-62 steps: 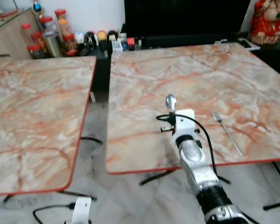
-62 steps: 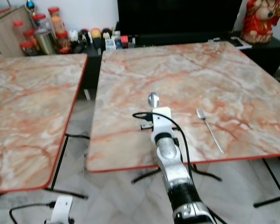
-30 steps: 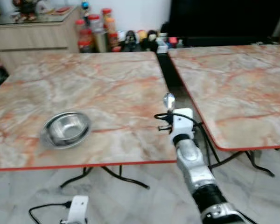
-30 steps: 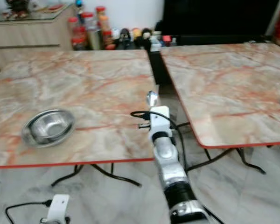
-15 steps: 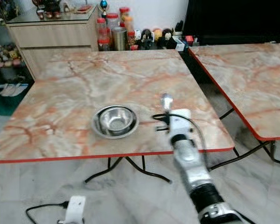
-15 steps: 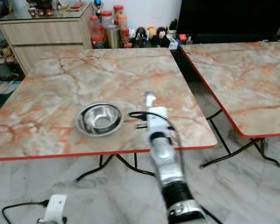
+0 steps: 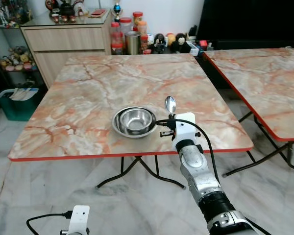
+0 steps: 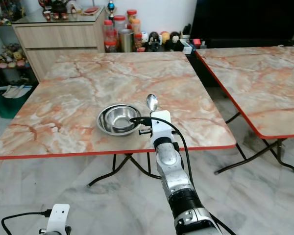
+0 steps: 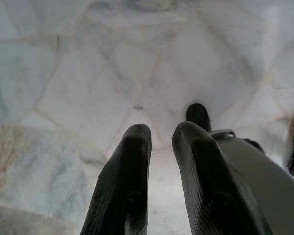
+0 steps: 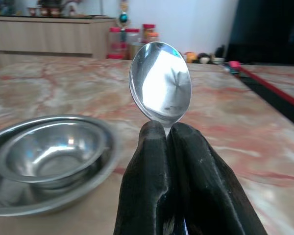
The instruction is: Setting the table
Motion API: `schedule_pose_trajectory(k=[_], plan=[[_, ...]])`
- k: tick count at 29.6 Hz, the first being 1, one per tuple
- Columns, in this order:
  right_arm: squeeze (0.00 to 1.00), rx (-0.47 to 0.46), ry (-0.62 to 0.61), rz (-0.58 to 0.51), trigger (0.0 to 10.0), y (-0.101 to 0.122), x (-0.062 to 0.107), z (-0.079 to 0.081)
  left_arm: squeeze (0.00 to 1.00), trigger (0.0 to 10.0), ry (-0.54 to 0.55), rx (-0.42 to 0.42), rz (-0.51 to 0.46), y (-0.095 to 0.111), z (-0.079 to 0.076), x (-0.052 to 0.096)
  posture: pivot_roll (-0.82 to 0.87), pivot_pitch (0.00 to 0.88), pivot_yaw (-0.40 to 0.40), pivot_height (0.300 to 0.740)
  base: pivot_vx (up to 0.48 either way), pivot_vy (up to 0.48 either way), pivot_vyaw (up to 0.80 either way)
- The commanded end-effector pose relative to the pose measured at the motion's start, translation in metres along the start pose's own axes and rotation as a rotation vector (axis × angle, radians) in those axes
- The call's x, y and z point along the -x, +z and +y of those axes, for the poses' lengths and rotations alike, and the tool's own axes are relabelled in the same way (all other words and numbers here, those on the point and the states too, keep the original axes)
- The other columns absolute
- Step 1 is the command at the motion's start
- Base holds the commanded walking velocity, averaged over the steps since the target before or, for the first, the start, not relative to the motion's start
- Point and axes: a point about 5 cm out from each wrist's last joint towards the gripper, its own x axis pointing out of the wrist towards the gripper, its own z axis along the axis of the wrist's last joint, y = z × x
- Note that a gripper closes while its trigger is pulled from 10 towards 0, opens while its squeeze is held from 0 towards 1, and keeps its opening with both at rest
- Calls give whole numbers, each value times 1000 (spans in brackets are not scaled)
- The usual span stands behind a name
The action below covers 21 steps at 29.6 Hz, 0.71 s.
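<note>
**Spoon upright in right tool, bowl just to its left**

Right tool [image 10: 167,134] is clamped fully on the spoon [image 7: 170,104], fingers pinching the neck just under the spoon's bowl. Spoon's long axis runs up-and-away from the tool, so it needs tipping flat before it goes down.

Steel bowl [image 7: 134,121] (looks like two nested) sits on the near bench [image 7: 88,88], close to its front edge, just left of the tool and slightly beyond it. Right arm is the nearer one by far.

Judgement: placement spot is the bare marble right of the bowl, under and ahead of the tool. Plenty of room there, but the red front edge is close, so reach forward before lowering.

Left tool [image 9: 159,147] hangs idle over the floor tiles, fingers slightly parted, holding nothing. Second bench [image 7: 264,73] stands close by to the right.
</note>
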Motion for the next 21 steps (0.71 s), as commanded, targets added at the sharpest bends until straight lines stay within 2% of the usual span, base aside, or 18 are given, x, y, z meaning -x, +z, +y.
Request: schedule_pose_trajectory(k=[1,13,21], plan=[[0,-12,-5,-12,10000,2,-1,-2,0,10000,6,-2,-15,4,0,0,-59,0,18,740,356,0,0],[0,-19,-1,-9,10000,0,1,-2,0,10000,6,-10,-10,3,0,0,-59,0,21,740,364,0,0],[0,16,17,-6,10000,-2,2,0,0,10000,6,-9,-11,3,0,0,-61,0,22,740,370,0,0]])
